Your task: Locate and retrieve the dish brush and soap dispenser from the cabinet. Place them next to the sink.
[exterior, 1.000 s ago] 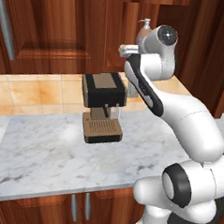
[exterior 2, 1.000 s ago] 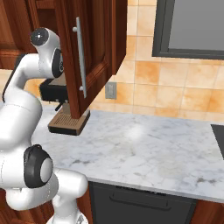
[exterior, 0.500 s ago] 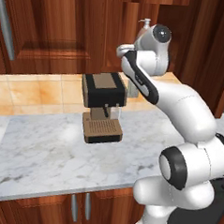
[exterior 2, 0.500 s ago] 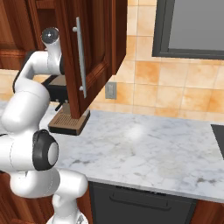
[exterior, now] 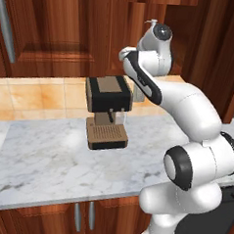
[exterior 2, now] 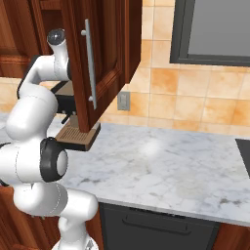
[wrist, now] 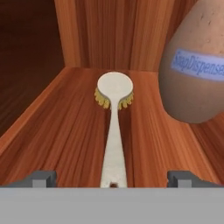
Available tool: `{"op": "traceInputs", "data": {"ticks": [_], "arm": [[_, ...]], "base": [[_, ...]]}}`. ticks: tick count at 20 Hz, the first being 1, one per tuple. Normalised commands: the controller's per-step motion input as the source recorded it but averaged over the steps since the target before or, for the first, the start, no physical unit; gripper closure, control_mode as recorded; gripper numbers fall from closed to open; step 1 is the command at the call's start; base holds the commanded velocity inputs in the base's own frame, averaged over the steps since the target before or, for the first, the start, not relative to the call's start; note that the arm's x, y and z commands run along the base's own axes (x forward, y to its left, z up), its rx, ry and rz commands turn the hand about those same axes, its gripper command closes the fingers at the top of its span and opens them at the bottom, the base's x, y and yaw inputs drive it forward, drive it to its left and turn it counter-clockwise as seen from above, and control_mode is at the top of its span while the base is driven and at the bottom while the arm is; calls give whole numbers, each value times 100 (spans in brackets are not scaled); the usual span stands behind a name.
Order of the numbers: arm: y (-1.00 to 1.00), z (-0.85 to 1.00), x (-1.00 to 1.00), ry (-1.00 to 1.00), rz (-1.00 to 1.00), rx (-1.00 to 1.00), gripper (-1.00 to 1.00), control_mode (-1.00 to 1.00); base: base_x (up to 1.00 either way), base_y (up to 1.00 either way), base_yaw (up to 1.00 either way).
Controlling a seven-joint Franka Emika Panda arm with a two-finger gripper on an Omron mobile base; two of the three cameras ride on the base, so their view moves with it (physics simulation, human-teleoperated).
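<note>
The dish brush (wrist: 113, 131) lies flat on the cabinet's wooden shelf board (wrist: 57, 131), its round head with tan bristles at the far end and its whitish handle pointing back at me. My gripper (wrist: 113, 178) is open, one fingertip on each side of the handle's near end, not touching it. The soap dispenser (wrist: 197, 65), a brownish-mauve bottle with a blue label, stands just right of the brush head. From the base cameras my arm (exterior: 152, 47) reaches up into the dark wooden cabinet (exterior: 202, 41), behind its open door (exterior 2: 105, 58).
A black and brown coffee machine (exterior: 107, 111) stands on the marble counter (exterior: 38, 158) under the cabinet. The open door with its metal bar handle (exterior 2: 88, 63) hangs over the counter to the right of my arm. A wall outlet (exterior 2: 123, 101) sits on the tiled backsplash.
My arm has stretched higher and farther into the cabinet over the last second. The gripper has stayed open.
</note>
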Motion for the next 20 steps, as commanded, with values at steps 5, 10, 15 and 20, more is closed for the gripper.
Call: {"op": "traceInputs", "data": {"ticks": [5,10,15,20], "arm": [[0,-19,12,1,0,0,-100,-100],[4,-18,19,0,0,0,-100,-100],[0,-10,10,2,0,0,100,-100],[0,-15,0,4,0,3,100,-100]], "base": [[0,0,0],[0,0,0],[0,0,0],[0,0,0]]}}
